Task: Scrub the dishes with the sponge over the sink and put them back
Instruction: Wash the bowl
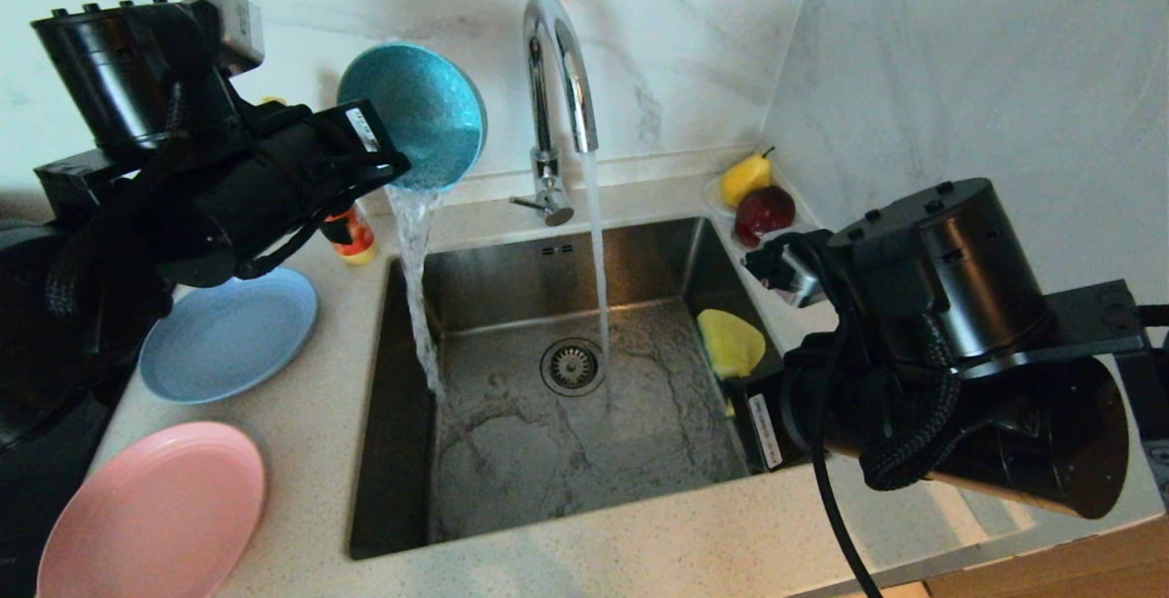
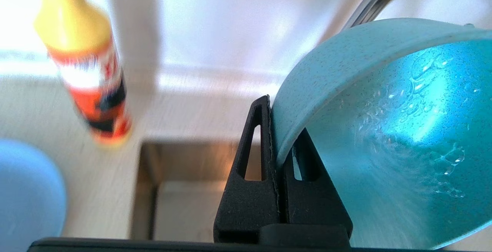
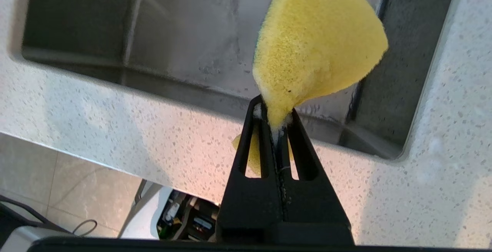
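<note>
You see the left gripper [image 1: 388,164] clamped on the teal bowl [image 1: 415,114], draining it over the sink [image 1: 393,488]; the right gripper [image 3: 275,123] pinches the sponge [image 3: 315,52]. Both plates sit on the counter; returning the bowl remains.

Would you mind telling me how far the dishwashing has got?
In hand: the left tool tips the bowl, pouring water into the sink; the right tool holds the sponge over it. Left: returning the bowl. Whether the blue plate and pink plate are washed is unclear.
</note>
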You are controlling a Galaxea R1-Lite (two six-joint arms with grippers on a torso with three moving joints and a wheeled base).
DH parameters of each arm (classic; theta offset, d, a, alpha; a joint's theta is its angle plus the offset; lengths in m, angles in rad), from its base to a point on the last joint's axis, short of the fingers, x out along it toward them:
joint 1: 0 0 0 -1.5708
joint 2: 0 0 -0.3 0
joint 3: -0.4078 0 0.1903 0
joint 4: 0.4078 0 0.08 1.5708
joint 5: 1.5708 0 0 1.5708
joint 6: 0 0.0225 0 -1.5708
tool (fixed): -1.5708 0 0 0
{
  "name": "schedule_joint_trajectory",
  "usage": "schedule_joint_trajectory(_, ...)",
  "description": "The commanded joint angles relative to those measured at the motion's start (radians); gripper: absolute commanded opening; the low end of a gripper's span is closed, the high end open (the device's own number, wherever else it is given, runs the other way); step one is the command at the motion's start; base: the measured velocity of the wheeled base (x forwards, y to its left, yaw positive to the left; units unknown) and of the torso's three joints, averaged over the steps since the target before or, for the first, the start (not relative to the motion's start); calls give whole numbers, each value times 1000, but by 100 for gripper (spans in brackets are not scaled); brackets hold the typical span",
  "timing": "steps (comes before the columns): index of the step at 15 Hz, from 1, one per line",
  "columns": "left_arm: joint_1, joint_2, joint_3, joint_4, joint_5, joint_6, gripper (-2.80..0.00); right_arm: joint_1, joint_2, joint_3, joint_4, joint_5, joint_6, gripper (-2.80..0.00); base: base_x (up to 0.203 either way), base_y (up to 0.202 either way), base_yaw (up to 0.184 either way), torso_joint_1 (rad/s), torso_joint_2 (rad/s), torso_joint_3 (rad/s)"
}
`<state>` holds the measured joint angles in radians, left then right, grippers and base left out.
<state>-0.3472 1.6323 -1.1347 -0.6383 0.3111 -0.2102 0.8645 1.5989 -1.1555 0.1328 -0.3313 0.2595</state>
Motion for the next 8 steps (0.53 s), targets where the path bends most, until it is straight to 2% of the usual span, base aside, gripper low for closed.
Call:
schedule_joint_trajectory(1, 2, -8, 75, -158, -16, 19, -280, 1, 3, 8, -1, 0, 3, -280, 0, 0, 0, 0, 0, 0)
schedule_joint_trajectory(4, 2, -24, 188, -385, -46, 70, -280, 8, 8, 7, -2, 0, 33, -280, 0, 0, 0, 0, 0, 0)
schedule_joint_trajectory(8, 1, -82, 227, -442, -66, 75, -280, 8, 10, 8, 2, 0, 35, -280, 0, 0, 0, 0, 0, 0)
